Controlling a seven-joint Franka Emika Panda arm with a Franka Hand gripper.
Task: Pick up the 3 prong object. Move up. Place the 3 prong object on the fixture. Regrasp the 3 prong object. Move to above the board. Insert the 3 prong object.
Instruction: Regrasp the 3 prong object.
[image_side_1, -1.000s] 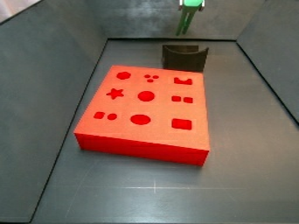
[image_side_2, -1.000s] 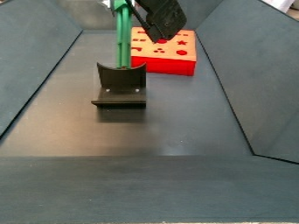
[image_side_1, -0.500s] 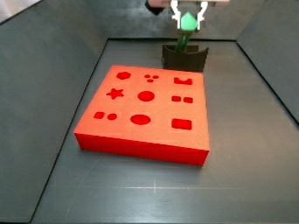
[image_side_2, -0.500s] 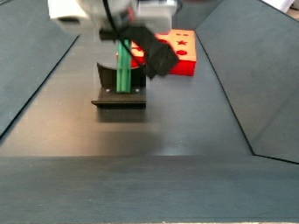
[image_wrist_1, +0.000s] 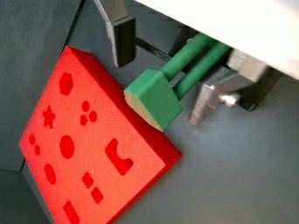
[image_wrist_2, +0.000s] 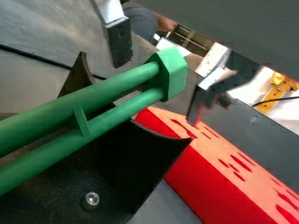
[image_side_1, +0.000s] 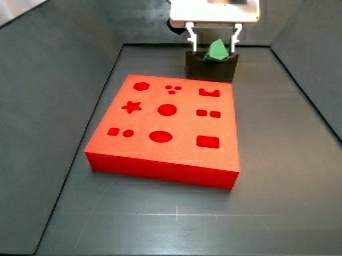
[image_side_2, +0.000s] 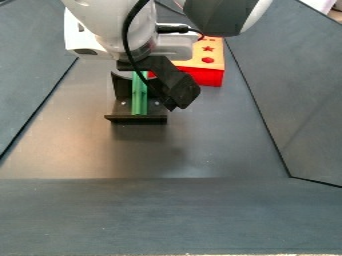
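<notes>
Wrist views: gripper (image_wrist_1: 158, 74) over the fixture (image_wrist_2: 111, 179), fingers (image_wrist_2: 118, 41) spread either side of the 3 prong object (image_wrist_2: 100, 109), apparently not clamping it. It lies across the notch.

Side views: 3 prong object (image_side_2: 140, 94) stands in the fixture (image_side_2: 136, 112), behind the board (image_side_1: 167, 125). Gripper (image_side_1: 214, 40) hides contact here.

Risk: the piece could tip out of the notch before regrasp.

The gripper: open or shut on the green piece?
Open: the gripper fingers stand apart from the 3 prong object, over the fixture.
</notes>
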